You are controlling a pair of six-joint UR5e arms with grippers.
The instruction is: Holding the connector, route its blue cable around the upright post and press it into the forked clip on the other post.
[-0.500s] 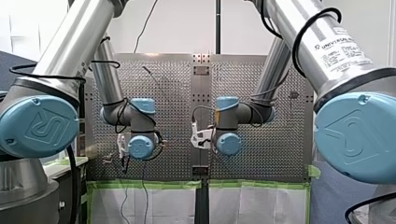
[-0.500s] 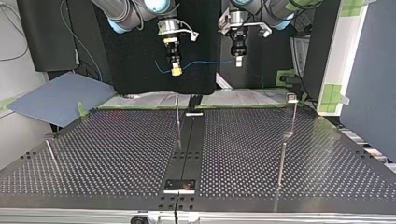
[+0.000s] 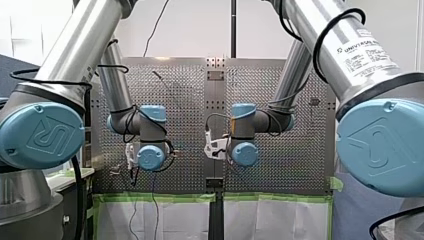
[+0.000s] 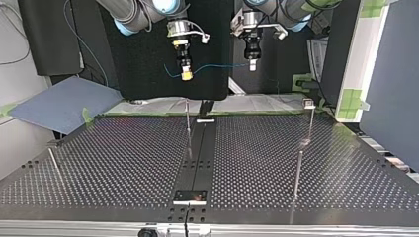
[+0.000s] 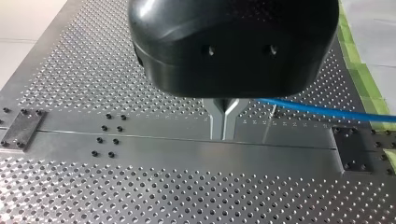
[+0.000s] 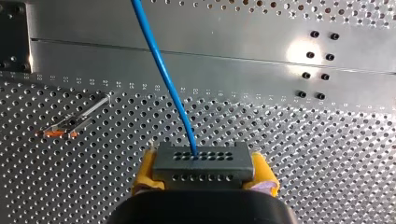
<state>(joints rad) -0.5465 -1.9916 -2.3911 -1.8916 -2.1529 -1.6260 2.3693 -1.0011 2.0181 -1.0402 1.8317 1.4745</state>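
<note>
**A:** Which step is in hand?

**B:** The start of the routing, I'd judge. My right end effector (image 4: pixel 186 74) hangs high above the thin upright metal post (image 4: pixel 188 123), well clear of it. The thin blue cable (image 6: pixel 161 70) touches neither that post nor the perforated metal bench (image 4: pixel 123 163).

**A:** What does it hold?

**B:** Its yellow pads (image 6: pixel 145 169) are closed on the flat grey connector with rows of holes (image 6: pixel 201 164). The cable leaves the connector's face and runs through the air to my left end effector (image 5: pixel 223 123).

**A:** And that one?

**B:** Its metal fingers (image 5: pixel 217 122) are drawn together at the tips, and the cable emerges right beside them. I take it to be clamped on the cable.

**A:** What next?

**B:** Both should come down to the post's height and carry the cable round it. Then they should take it across to the slim post with a small head (image 4: pixel 310 118), which stands well to the side of the first post, on my left arm's side. I take that head to be the forked clip.
</note>
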